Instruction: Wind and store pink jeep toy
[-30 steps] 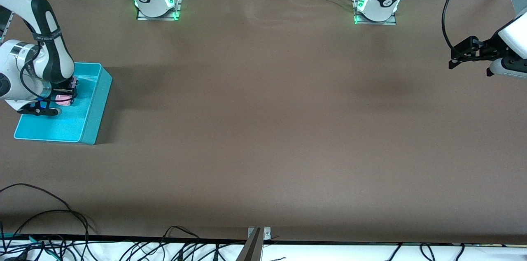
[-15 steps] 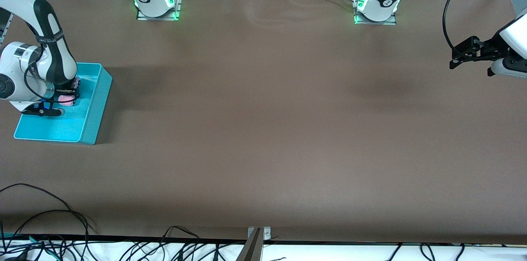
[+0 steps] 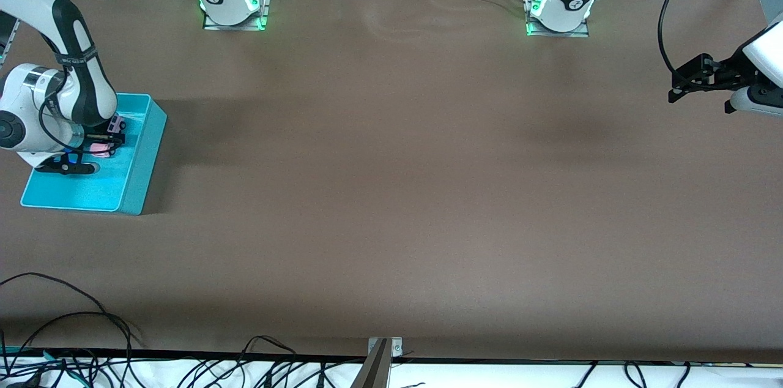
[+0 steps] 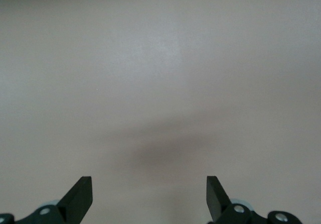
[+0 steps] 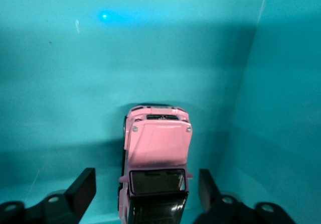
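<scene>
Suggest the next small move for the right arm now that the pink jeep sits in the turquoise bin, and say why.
Probably lift the right gripper straight up out of the turquoise plastic bin. Its jaws stand apart on either side of the small pink jeep toy with the black roof, which rests on the bin floor, so it looks released. The left gripper waits open over bare brown table.

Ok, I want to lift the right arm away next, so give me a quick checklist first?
1. Pink jeep toy on the floor of the turquoise bin: ok.
2. Right gripper open, fingers clear of the jeep's sides: ok.
3. Jeep upright on its wheels: ok.
4. Jeep at rest, not rolling: cannot tell.
5. Left gripper open, empty, waiting over bare table at its own end: ok.
</scene>
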